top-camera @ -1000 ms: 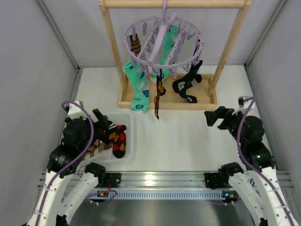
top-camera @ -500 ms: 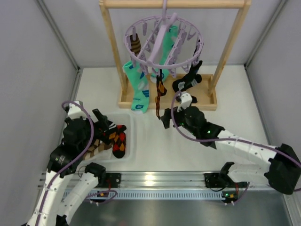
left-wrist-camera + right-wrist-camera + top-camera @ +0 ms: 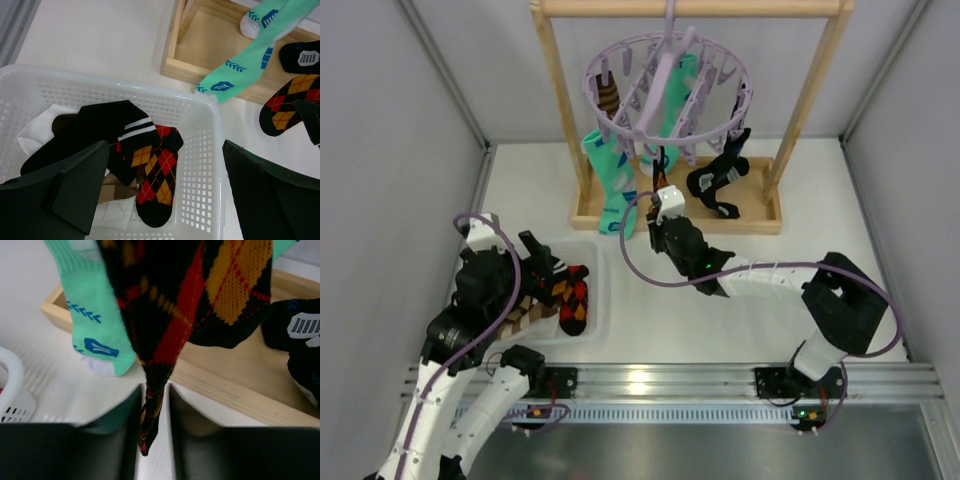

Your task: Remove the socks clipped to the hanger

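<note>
The lilac ring hanger [image 3: 620,130] hangs from the wooden rack. Clipped to it are a mint-green sock [image 3: 610,185], a black sock [image 3: 715,185] and a narrow sock with a black, red and orange diamond pattern [image 3: 662,190]. My right gripper [image 3: 658,232] is below the ring. In the right wrist view it [image 3: 152,395] is shut on the lower tip of the narrow sock [image 3: 165,340], which still hangs from above; the mint sock [image 3: 92,325] is to the left. My left gripper [image 3: 165,150] stands open over the basket, holding nothing.
A white plastic basket [image 3: 210,115] at the left holds a diamond-patterned sock [image 3: 155,185] and other socks. The wooden rack's posts [image 3: 555,100] and base board [image 3: 760,215] surround the hanging socks. Grey walls close in both sides.
My right arm swung in from the right side to under the hanger, and its jaws closed on the narrow sock's tip. The left arm has not moved.
</note>
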Robot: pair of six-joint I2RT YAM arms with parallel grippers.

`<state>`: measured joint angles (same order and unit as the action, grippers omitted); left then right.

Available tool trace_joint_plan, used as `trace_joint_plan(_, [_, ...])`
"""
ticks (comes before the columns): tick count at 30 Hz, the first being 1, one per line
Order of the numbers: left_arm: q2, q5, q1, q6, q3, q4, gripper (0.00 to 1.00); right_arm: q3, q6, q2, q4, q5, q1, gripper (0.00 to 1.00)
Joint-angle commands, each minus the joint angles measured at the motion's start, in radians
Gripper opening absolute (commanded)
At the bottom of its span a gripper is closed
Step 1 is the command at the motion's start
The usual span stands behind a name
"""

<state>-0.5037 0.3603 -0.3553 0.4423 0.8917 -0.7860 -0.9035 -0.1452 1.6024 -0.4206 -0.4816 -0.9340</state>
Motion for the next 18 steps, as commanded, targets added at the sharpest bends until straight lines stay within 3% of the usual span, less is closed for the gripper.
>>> trace_joint_plan(1, [-0.030, -0.064, -0.002, -0.010, 0.047, 0.028, 0.99, -0.032, 0.010, 0.001, -0.139, -0.077, -0.008, 0.14])
trace_joint_plan(4, [-0.077, -0.162, -0.004, 0.015, 0.134, 0.045, 0.99, 0.000, -0.001, -0.024, -0.170, -0.057, -0.011, 0.00])
trace_joint_plan(8, [-0.189, -0.265, -0.004, 0.041, 0.311, 0.056, 0.98, 0.040, -0.017, -0.087, -0.178, -0.057, -0.028, 0.00])
trace_joint_plan(14, [-0.467, -0.386, -0.013, 0.076, 0.625, 0.064, 0.99, 0.061, -0.036, -0.151, -0.116, -0.179, -0.111, 0.00])
trace_joint_plan(17, [-0.570, -0.278, -0.117, 0.069, 0.741, 0.064, 0.98, 0.078, -0.071, -0.174, -0.083, -0.193, -0.134, 0.00])
trace_joint_plan(18, [-0.611, -0.195, -0.199, 0.062, 0.771, 0.064, 0.98, 0.083, -0.083, -0.183, -0.072, -0.195, -0.140, 0.00])
